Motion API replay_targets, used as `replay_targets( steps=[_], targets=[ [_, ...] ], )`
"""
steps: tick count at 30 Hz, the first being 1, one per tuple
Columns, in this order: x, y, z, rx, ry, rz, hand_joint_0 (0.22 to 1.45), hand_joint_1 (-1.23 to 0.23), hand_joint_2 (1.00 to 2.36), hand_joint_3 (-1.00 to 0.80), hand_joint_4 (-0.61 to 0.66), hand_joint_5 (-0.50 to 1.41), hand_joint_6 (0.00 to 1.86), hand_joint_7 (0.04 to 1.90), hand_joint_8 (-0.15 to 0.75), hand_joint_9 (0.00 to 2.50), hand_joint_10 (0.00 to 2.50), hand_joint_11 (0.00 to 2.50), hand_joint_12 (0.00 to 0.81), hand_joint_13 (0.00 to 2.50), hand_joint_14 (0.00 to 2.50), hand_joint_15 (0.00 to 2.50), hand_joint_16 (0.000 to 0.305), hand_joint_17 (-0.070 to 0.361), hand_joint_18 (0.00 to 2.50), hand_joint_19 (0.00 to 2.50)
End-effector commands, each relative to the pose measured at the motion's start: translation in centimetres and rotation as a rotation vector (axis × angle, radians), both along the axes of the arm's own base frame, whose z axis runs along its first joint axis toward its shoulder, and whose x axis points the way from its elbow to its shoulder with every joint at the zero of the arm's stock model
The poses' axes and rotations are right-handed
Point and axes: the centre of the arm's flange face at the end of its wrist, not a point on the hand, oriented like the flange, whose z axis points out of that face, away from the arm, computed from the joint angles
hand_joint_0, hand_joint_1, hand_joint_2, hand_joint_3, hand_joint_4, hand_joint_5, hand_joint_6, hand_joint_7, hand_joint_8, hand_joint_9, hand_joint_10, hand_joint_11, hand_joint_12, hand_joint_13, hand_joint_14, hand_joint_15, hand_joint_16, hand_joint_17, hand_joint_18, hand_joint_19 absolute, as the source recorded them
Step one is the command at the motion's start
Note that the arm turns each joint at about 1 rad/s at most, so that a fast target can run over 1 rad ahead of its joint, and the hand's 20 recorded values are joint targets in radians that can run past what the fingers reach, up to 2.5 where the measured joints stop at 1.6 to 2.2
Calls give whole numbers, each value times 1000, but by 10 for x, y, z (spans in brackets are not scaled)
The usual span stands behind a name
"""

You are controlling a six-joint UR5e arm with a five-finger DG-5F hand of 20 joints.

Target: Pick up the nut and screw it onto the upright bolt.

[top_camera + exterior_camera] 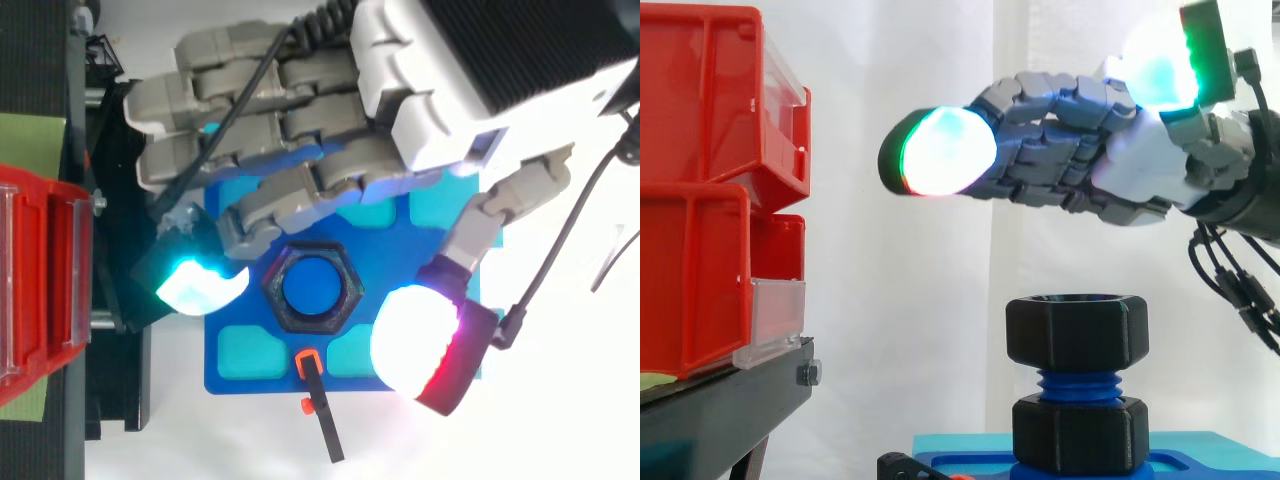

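Already the black hex nut (1076, 335) sits on the blue threaded upright bolt (1076, 385); above it the hand (1130, 160) hovers, fingers (1040, 105) straight, spread, holding nothing.

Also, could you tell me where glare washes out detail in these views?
Side view: the glowing pads on the fingers burn out to white, with the nut dark against the bright curtain. Top view: one pad is blown white.
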Motion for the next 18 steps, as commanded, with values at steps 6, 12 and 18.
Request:
replay_targets(
  steps=[6,12,18],
  targets=[
    [-3,10,-24,7,-28,-35,432,-114,1000,-500,76,-229,500,550,175,96,0,0,314,0,0,0,41,92,0,0],
    [-4,14,-31,10,-11,-38,433,-113,1000,-500,89,-223,501,573,181,103,0,0,317,0,0,0,42,94,0,0],
    [-7,16,-37,11,3,-43,433,-106,1000,-500,110,-214,501,612,187,113,0,0,318,0,0,0,41,93,0,0]
  ],
)
